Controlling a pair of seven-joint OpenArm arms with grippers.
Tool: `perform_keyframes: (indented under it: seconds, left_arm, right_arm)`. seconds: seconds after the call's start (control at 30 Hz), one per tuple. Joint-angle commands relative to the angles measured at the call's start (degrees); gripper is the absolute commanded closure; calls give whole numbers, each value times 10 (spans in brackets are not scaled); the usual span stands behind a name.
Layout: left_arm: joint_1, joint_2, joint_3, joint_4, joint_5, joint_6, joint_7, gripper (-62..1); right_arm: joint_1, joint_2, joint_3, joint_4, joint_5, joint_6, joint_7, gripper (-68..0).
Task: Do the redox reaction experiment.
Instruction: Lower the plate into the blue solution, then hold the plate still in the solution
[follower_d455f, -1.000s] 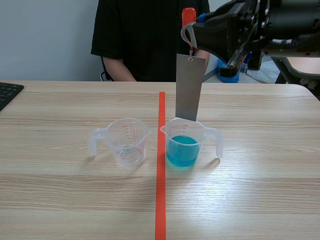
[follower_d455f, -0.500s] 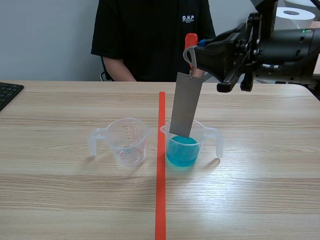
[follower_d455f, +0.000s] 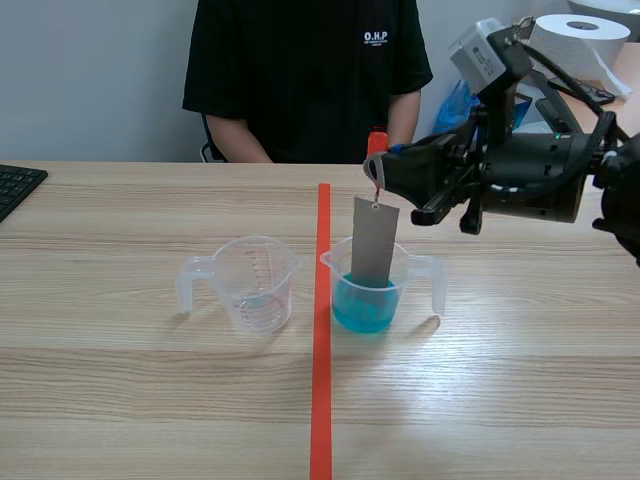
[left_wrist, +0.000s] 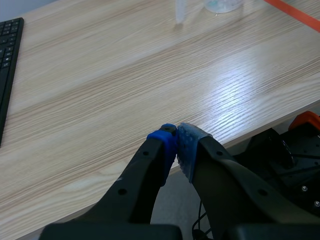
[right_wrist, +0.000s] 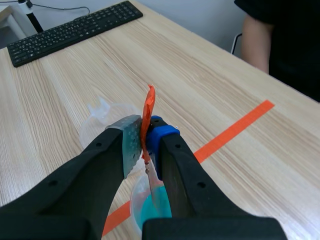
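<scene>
One view, scene, shows grey strip (follower_d455f: 373, 240) face-on in cup (follower_d455f: 345, 300).

Gap btwn empty cup (follower_d455f: 255, 283) & blue cup (follower_d455f: 366, 298) is narrow. Metal strip (follower_d455f: 374, 240) + right gripper (follower_d455f: 378, 171) block blue cup from above. Room to pass on table (follower_d455f: 470, 400) robot-side of both cups. Keyboard (follower_d455f: 15, 187) at far left edge.

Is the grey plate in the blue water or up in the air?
In. The grey plate, hanging from the right claw, has its bottom end in the blue water.
</scene>
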Motion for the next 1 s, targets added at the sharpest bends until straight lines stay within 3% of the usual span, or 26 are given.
perform_keyframes:
  seconds: [0.0,0.33,0.97]
  left_arm:
    - [1,1,-5,7,-4,3,-10,-28]
    - [1,0,-5,7,-4,3,-8,-27]
    - [1,0,-5,7,-4,3,-9,-27]
  right_arm:
    - [10,-2,-7,-4,-6,5,19,-15]
    - [10,-10,-10,-46,-58,5,62,-15]
    - [10,-10,-10,-46,-58,5,64,-15]
